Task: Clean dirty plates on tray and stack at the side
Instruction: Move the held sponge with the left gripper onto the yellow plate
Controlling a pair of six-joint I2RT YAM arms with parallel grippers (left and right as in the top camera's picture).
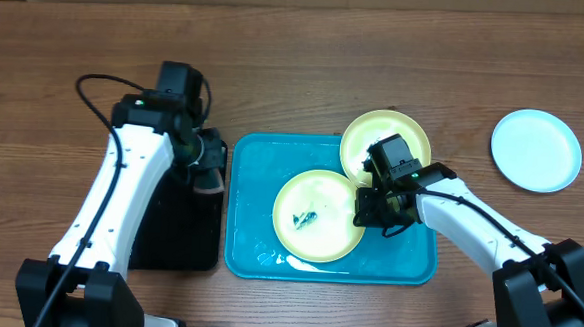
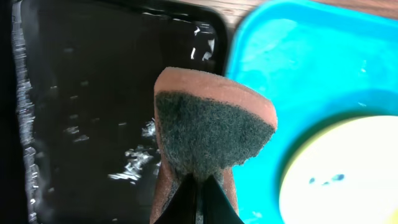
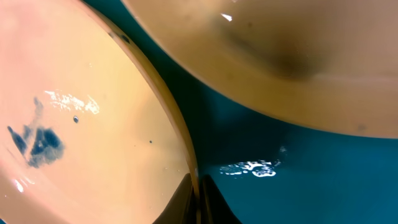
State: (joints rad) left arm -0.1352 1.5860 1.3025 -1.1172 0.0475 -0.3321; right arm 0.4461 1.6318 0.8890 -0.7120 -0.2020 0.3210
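The cyan tray (image 1: 252,252) holds a pale yellow plate (image 1: 314,217) with a dark smear at its centre. My right gripper (image 1: 371,210) is shut on that plate's right rim; in the right wrist view the rim (image 3: 186,155) runs down between the jaws, and the blue smear (image 3: 37,142) lies to the left. A second yellow plate (image 1: 385,141) rests over the tray's far right corner. A white plate (image 1: 536,149) lies on the table to the right. My left gripper (image 1: 208,176) is shut on a brown sponge (image 2: 211,121) with a dark green scouring face, at the black tray's right edge.
The black tray (image 1: 173,239) stands left of the cyan tray and looks wet (image 2: 93,93). Water patches glisten on the cyan tray's floor (image 3: 252,168). Bare wooden table (image 1: 297,64) spreads behind both trays.
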